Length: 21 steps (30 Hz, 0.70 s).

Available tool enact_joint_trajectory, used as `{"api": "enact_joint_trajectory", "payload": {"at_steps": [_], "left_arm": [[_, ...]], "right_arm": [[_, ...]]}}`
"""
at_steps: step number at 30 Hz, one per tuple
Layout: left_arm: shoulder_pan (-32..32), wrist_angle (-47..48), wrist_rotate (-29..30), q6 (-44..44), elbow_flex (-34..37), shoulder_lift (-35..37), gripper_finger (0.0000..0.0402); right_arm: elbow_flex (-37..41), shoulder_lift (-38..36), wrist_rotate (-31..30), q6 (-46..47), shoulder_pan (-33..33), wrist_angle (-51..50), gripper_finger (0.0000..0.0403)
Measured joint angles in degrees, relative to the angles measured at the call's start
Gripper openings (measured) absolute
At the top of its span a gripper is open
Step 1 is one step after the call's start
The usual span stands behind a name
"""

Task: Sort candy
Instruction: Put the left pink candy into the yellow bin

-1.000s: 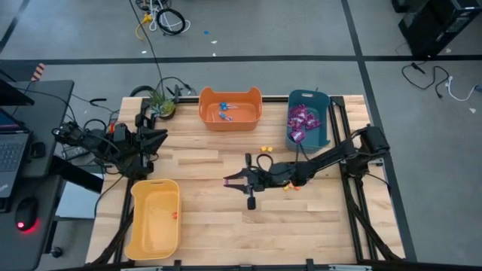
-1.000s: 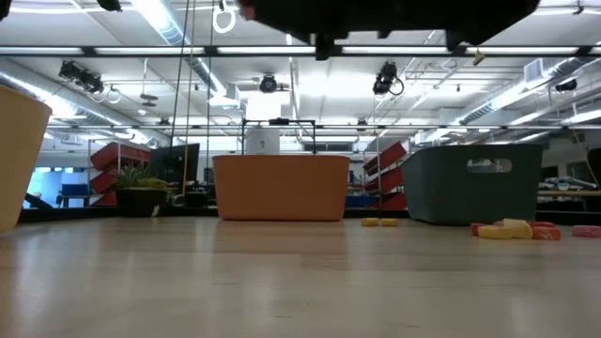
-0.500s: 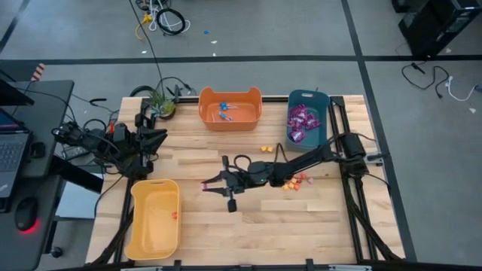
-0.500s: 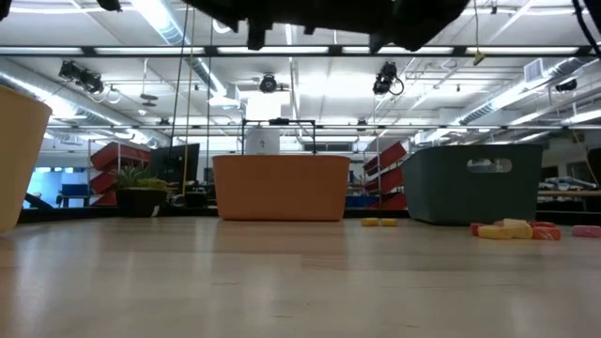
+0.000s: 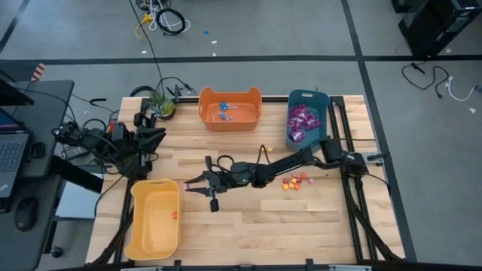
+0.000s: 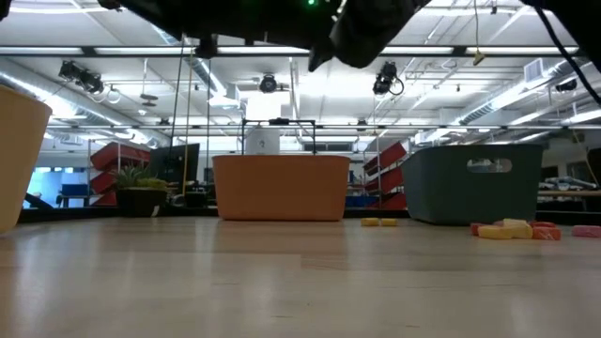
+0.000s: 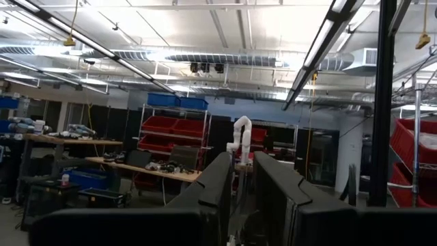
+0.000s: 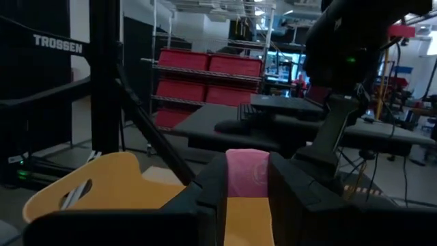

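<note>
The left arm is folded at the table's (image 5: 226, 226) nine o'clock edge; its gripper (image 7: 242, 198) is seen narrowly parted, with nothing between the fingers. At eight o'clock lies the yellow bin (image 5: 154, 218), one small piece inside. The right arm is stretched high across the table toward nine o'clock, its gripper (image 5: 186, 184) at the yellow bin's rim, clamped on a pink candy (image 8: 247, 172). Loose orange and red candies (image 5: 294, 181) lie near three o'clock. In the low view the arm is cut off at the top edge.
</note>
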<state>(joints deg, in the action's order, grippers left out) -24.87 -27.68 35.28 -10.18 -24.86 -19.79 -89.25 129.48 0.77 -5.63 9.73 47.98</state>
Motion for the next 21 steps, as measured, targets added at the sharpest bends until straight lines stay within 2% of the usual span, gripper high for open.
{"api": "enact_joint_trajectory", "payload": {"at_steps": [9,21], "left_arm": [[-0.01,0.02,0.0,0.01,0.0,0.0,0.0067],[-0.01,0.04,0.01,0.01,0.0,0.02,0.0067]], "right_arm": [[-8.36,6.44,2.3,1.03,-1.17,-0.06,0.0077],[-15.67,13.36,3.85,4.59,-1.81,-0.23,0.0077]]}}
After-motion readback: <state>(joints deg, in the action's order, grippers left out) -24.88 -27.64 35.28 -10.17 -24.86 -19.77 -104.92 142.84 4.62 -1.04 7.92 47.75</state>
